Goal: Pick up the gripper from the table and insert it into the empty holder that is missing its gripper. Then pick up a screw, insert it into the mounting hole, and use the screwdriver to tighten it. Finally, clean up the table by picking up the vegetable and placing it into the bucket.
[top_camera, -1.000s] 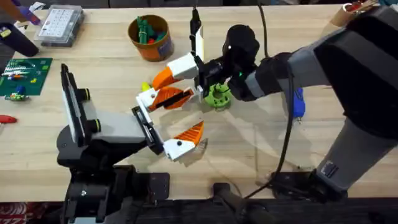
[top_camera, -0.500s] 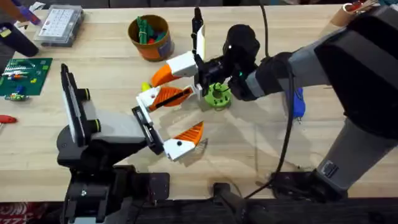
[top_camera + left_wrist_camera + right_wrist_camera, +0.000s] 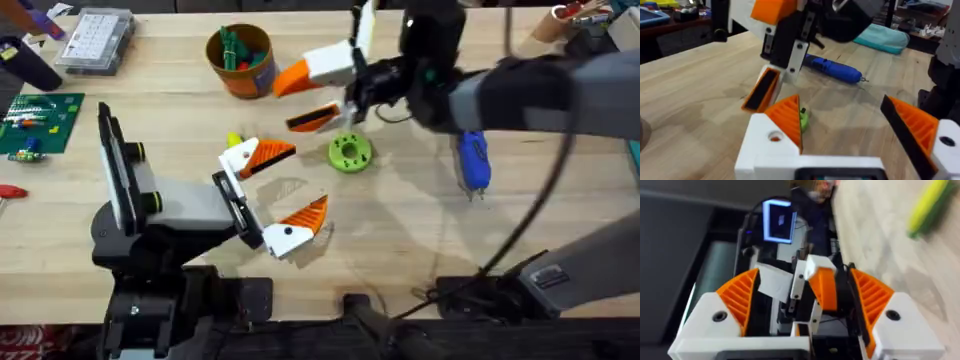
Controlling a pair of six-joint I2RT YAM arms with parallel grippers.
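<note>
The left arm's gripper (image 3: pixel 285 185) stands open over the table. Its far white holder (image 3: pixel 238 160) carries the orange wedge gripper (image 3: pixel 270 152); its near finger (image 3: pixel 300 222) is orange too. My right gripper (image 3: pixel 288 100) hangs open and holds nothing, above and behind the holder, apart from it. From the left wrist, the right gripper's fingers (image 3: pixel 761 91) hang beyond my own open gripper (image 3: pixel 840 107). The right wrist view looks past its open gripper (image 3: pixel 805 277) at the holder (image 3: pixel 801 280). The blue screwdriver (image 3: pixel 472 160) lies to the right. A yellow-green vegetable (image 3: pixel 233 139) lies behind the holder. The orange-brown bucket (image 3: pixel 240 78) stands at the back.
A green round piece with holes (image 3: pixel 349 152) lies just right of the left gripper. A clear parts box (image 3: pixel 95 40) and a green circuit board (image 3: pixel 40 120) lie at the far left. A pale tan cup (image 3: pixel 560 20) stands at the back right corner.
My right gripper has pulled up, back and to the right, off the left arm's far finger, and the orange wedge stays on the white holder. The left arm has not moved.
</note>
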